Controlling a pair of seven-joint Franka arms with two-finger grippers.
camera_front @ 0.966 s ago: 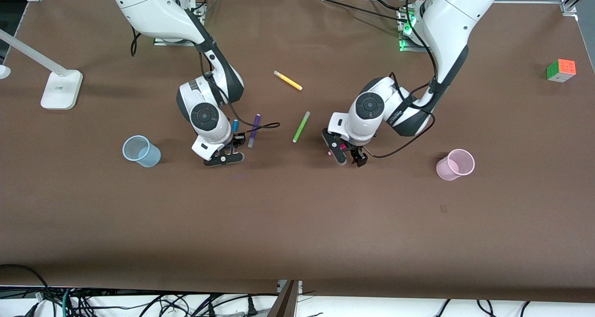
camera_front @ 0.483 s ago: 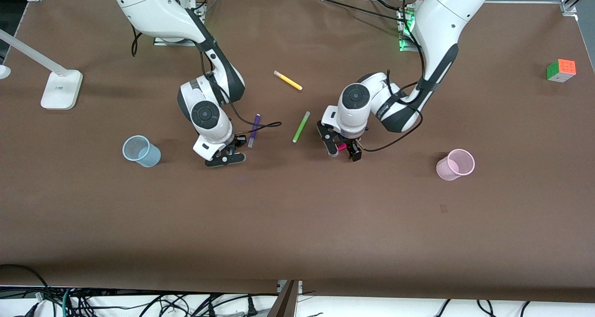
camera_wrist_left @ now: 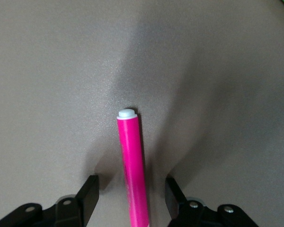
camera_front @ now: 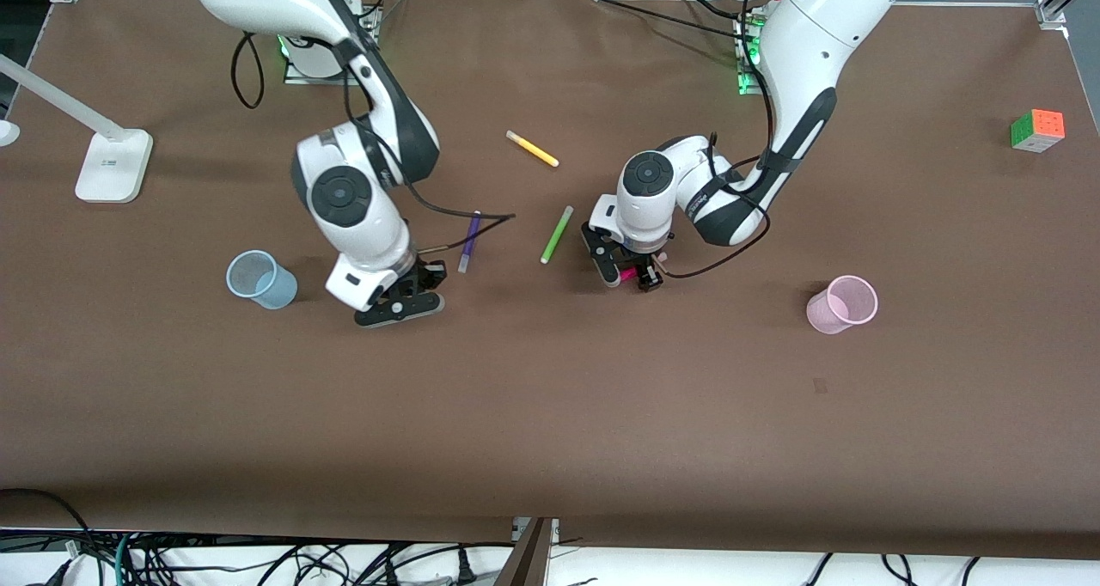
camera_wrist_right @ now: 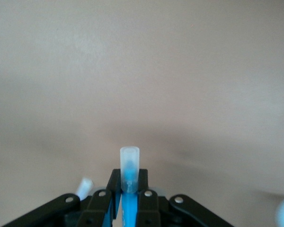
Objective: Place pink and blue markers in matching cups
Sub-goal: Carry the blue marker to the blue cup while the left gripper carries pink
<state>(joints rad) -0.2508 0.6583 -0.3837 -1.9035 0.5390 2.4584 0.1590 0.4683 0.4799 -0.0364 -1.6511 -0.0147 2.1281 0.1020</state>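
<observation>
- the right tool (camera_front: pixel 400 296) has shifted toward the pale blue cup (camera_front: pixel 260 279) since a second ago, and it now hangs over the counter (camera_front: pixel 550 414) between that cup and the purple pen (camera_front: pixel 469 241).
- the blue marker (camera_wrist_right: pixel 128 191) no longer lies beside the purple pen; the right wrist view shows it clenched between the right tool's fingers (camera_wrist_right: pixel 143 198), pale end forward.
- the left tool (camera_front: pixel 628 270) has moved a little toward the lime-green pen (camera_front: pixel 556 235) and sits low over the counter.
- its fingers (camera_wrist_left: pixel 87 194) stand apart on either side of the magenta marker (camera_wrist_left: pixel 134 172), which lies on the counter with gaps on both sides, so it is released.
- the pale pink cup (camera_front: pixel 843 304) stands toward the left arm's end, well apart from the magenta marker.
- count: two cups, one pale blue and one pale pink; five pens, blue, magenta, purple, lime-green and yellow (camera_front: pixel 532 149).
- one rubik's cube (camera_front: pixel 1037 130) and one white lamp base (camera_front: pixel 113 166), at the counter's two ends.
</observation>
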